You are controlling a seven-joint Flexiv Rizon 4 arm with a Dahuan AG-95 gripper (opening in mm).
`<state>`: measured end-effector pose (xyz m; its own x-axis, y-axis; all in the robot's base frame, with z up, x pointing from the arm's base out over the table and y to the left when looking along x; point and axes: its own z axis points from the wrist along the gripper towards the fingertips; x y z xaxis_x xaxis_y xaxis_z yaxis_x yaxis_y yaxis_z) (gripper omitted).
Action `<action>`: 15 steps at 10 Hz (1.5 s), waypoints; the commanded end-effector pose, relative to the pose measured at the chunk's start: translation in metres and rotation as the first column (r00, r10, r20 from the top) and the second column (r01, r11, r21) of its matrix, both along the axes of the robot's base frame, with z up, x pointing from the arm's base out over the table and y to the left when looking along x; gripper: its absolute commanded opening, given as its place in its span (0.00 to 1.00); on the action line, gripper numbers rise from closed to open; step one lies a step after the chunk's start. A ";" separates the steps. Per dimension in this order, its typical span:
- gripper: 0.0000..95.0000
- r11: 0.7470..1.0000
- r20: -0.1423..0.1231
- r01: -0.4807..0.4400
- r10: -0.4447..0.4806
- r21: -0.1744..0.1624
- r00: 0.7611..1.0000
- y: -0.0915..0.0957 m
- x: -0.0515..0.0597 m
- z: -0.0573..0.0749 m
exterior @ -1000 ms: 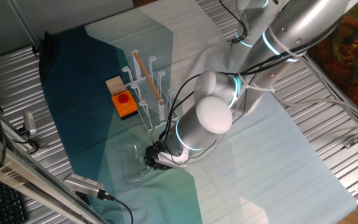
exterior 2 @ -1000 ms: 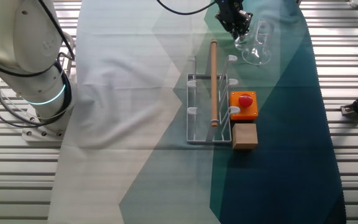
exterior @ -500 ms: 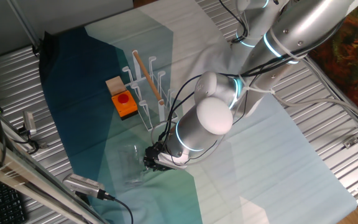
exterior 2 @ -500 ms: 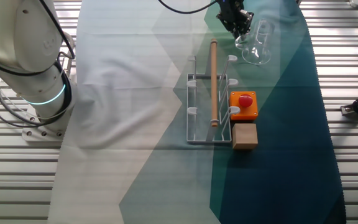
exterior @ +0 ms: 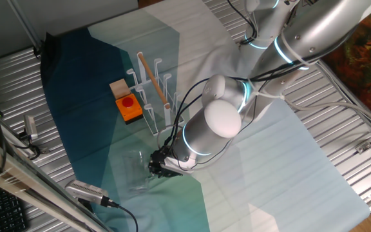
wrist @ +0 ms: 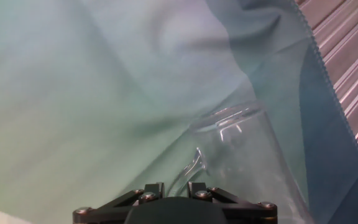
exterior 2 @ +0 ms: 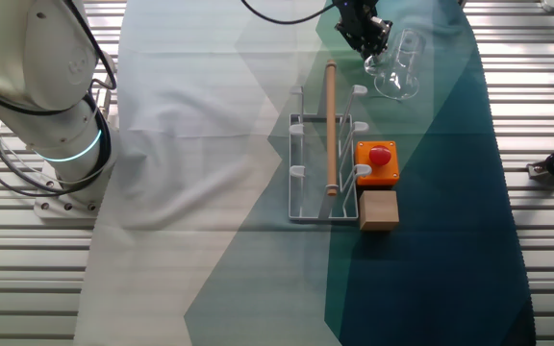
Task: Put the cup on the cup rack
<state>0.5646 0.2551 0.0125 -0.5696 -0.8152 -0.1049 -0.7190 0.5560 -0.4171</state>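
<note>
Note: the cup lay on the cloth near the table's edge, mouth pointing away from your gripper, handle lined up just ahead of the fingers. Whether those fingers were apart or clamped, you couldn't tell. Cup rack stood nearby.

Slight shift of the arm on the level; cup unmoved.

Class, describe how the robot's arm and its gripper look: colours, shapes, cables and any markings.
The arm is glossy silver-white, built of thick rounded segments with ball-like joint caps. Glowing cyan rings mark the joints. Thin black cables loop alongside it toward the wrist. The gripper is small, black and metallic; the hand view shows dark linkage bars fastened with silver screws.
</note>
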 end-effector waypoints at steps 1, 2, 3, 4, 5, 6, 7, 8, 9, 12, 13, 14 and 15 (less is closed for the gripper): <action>0.20 1.000 0.000 0.000 0.000 -0.001 1.000 0.000 -0.001 0.001; 0.20 1.000 0.004 0.000 0.000 0.001 1.000 0.000 -0.001 0.001; 0.20 1.000 0.010 -0.001 0.001 0.002 1.000 0.000 -0.001 0.000; 0.20 1.000 0.020 -0.002 0.002 0.001 1.000 -0.001 0.000 -0.001; 0.20 1.000 0.023 -0.004 0.004 0.001 1.000 -0.001 0.000 -0.001; 0.20 1.000 0.026 -0.002 0.002 0.001 1.000 -0.001 0.000 -0.001; 0.20 1.000 0.035 -0.006 0.006 -0.001 0.999 -0.001 0.000 -0.001; 0.20 1.000 0.044 -0.003 0.003 0.004 0.999 -0.001 0.000 -0.002; 0.00 1.000 0.040 0.000 -0.001 0.018 0.999 -0.001 0.001 -0.003; 0.00 1.000 0.045 -0.002 0.001 0.023 0.999 -0.001 0.001 -0.004; 0.00 1.000 0.043 -0.006 0.005 0.017 0.999 -0.001 0.001 -0.004; 0.00 1.000 0.048 -0.006 0.006 0.002 0.999 -0.001 0.001 -0.002; 0.00 1.000 0.041 -0.001 0.002 -0.011 0.999 0.001 0.002 0.002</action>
<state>0.5661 0.2588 0.0107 -0.5621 -0.8180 -0.1221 -0.7077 0.5522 -0.4407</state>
